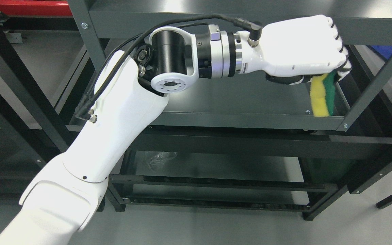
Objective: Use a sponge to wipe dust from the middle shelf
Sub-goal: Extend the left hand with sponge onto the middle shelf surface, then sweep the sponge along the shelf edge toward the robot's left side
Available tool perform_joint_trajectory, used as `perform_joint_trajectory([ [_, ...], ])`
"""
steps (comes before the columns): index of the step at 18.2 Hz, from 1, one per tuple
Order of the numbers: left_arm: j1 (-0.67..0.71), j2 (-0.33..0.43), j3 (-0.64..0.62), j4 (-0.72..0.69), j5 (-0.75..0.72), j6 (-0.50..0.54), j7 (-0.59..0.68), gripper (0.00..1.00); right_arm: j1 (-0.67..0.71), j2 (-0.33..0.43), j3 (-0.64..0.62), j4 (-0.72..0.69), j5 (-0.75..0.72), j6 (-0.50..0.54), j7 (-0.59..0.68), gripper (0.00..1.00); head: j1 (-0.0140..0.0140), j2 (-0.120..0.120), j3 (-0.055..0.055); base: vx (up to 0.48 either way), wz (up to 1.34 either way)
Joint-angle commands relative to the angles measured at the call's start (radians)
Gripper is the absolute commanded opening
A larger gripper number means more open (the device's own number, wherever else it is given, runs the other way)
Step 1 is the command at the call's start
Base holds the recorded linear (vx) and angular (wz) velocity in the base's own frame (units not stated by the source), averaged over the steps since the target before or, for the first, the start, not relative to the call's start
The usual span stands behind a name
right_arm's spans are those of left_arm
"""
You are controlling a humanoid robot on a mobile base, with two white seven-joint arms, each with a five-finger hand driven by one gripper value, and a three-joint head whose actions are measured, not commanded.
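While the dark metal shelving rack fills most of my view, I judge we are in the wiping step itself, working at the right end of the middle shelf. My left arm comes in from the lower left and reaches across under the top shelf; the right arm is out of sight. The left hand is curled into a closed fist, clamped on the sponge. That sponge hangs below the fist near the shelf's right front corner. Its long axis runs close to vertical, the yellow face turned left and the green scouring layer to the right, with the lower end pointing down at the shelf near the front lip. Whether it actually touches the surface I cannot tell. Next, I think, I need downward pressure and a steady sweep leftward along the shelf.
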State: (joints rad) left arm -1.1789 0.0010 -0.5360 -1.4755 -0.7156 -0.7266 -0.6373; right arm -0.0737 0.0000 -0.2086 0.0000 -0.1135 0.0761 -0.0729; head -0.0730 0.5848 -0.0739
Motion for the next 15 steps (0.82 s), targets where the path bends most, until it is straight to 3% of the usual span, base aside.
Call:
perform_joint_trajectory([
  [1, 0.139, 0.016, 0.407, -0.095, 0.030, -0.059, -0.113, 0.00, 0.000, -0.017, 0.000, -0.017, 0.000, 0.001, -0.001, 1.00, 0.0000, 0.000, 0.000, 0.006, 0.04],
  [3, 0.163, 0.016, 0.479, -0.150, 0.092, -0.059, -0.133, 0.00, 0.000, -0.017, 0.000, -0.017, 0.000, 0.001, -0.001, 1.00, 0.0000, 0.000, 0.000, 0.007, 0.02],
  [4, 0.169, 0.058, 0.494, -0.176, 0.138, -0.059, -0.136, 0.00, 0.000, -0.017, 0.000, -0.017, 0.000, 0.001, -0.001, 1.00, 0.0000, 0.000, 0.000, 0.000, 0.00],
  [11, 0.275, 0.439, 0.692, -0.172, 0.411, -0.059, -0.130, 0.00, 0.000, -0.017, 0.000, -0.017, 0.000, 0.001, -0.001, 1.00, 0.0000, 0.000, 0.000, 0.000, 0.00],
  [15, 0.359, 0.615, 0.798, -0.167, 0.568, -0.059, -0.131, 0.00, 0.000, -0.017, 0.000, -0.017, 0.000, 0.001, -0.001, 1.00, 0.0000, 0.000, 0.000, 0.000, 0.00],
])
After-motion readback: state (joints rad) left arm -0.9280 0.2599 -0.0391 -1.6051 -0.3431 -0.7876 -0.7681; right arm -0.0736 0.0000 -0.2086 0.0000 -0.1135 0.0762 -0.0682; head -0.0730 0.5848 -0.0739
